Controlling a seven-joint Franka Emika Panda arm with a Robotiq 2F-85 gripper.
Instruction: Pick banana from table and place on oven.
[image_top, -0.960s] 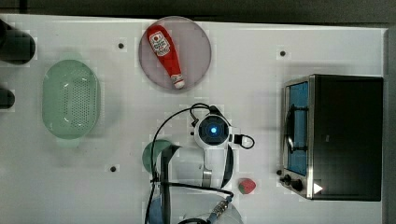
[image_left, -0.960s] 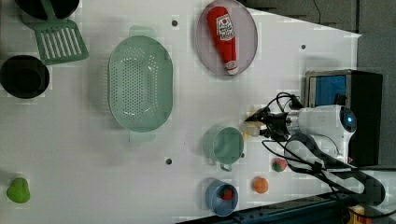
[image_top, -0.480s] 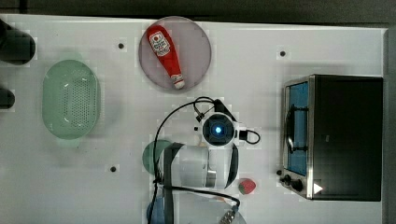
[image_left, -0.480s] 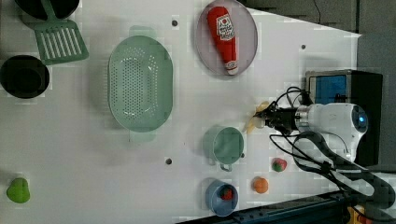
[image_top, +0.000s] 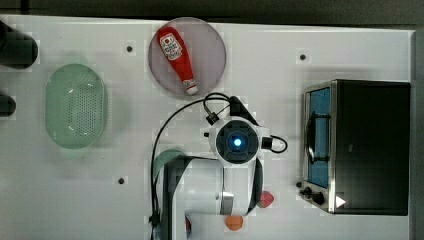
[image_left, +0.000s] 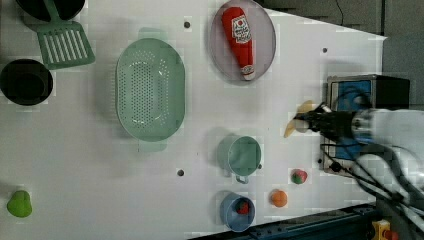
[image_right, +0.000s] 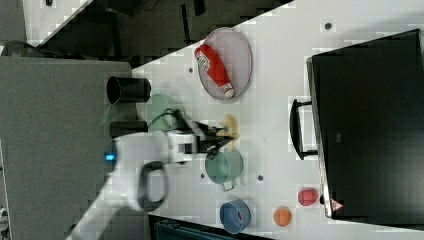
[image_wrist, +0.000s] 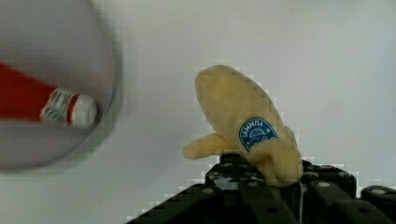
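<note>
Currently the jaws grip the banana (image_wrist: 252, 135) between its ends, clear of the desk (image_top: 350, 45) near its middle, so carry it level toward the oven (image_top: 375, 145) at the top view's right edge, releasing only above the black top.

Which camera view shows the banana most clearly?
The wrist view: the banana is close, with its blue sticker visible, clamped in the gripper. The left view and right view show it small at the gripper tips; in the top view the arm covers it.
</note>
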